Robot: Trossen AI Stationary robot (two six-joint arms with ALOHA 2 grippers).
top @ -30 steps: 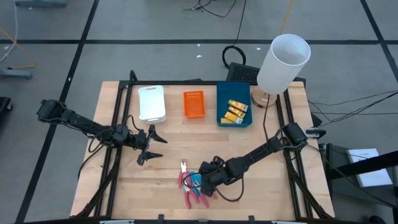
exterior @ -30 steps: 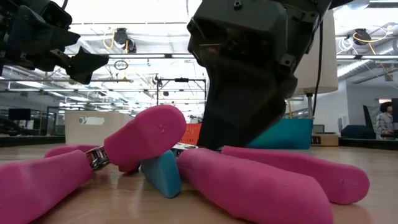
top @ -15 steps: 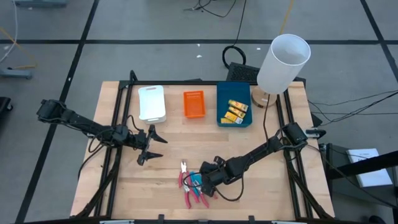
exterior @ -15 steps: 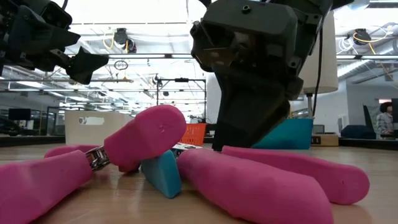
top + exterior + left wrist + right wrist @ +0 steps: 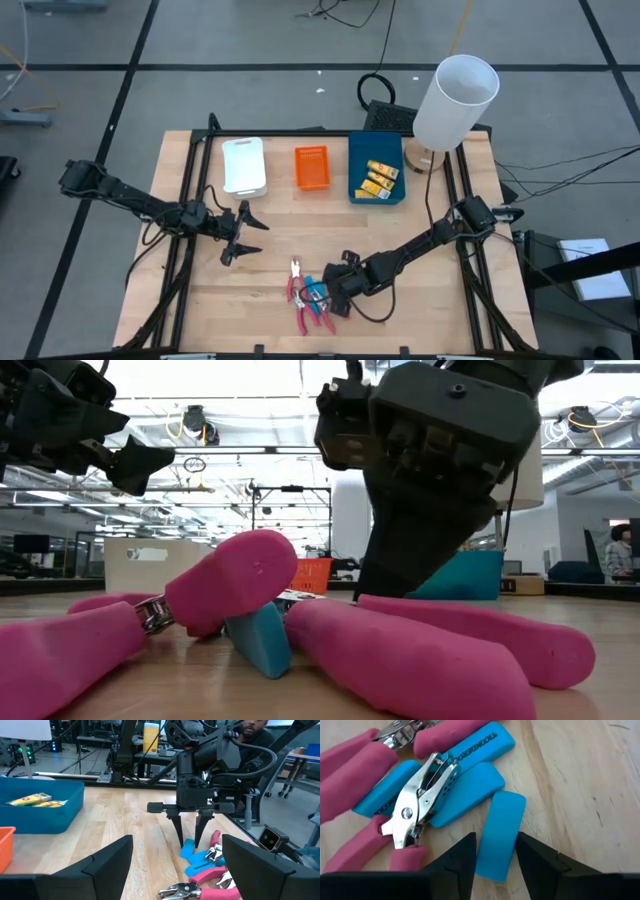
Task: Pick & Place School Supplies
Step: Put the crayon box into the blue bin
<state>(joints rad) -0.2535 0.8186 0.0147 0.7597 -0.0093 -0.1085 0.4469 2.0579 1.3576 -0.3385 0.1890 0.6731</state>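
My right gripper (image 5: 494, 851) is narrowed onto a light-blue piece (image 5: 500, 834), one finger on each long edge. Whether it is off the table yet, I can't tell. My left gripper (image 5: 243, 232) waits wide open, well off to the left side of the table.

The piece sits at the front centre of the table, at the edge of a heap: more blue pieces (image 5: 462, 792) and pink-handled punch tools (image 5: 422, 790), touching and overlapping. It looks like a flat eraser-type block: light, slightly rubbery, probably grippy, not fragile. A hold across the narrow width near the middle seems right. The neighbouring blue piece lies just beside it, so lifting may nudge it.

The pink tools (image 5: 306, 300) look heavier, with metal heads and smooth rounded handles. I'd take those by one handle.

The surface is a bare pale wooden tabletop (image 5: 270, 280), flat. At the back stand a white tray (image 5: 244, 165), an orange tray (image 5: 311, 167) and a blue tray (image 5: 361, 190) with yellow packets (image 5: 378, 178) inside. A white cylinder (image 5: 455, 100) stands at the back right corner. The room is a lab with a person seated beyond the table.
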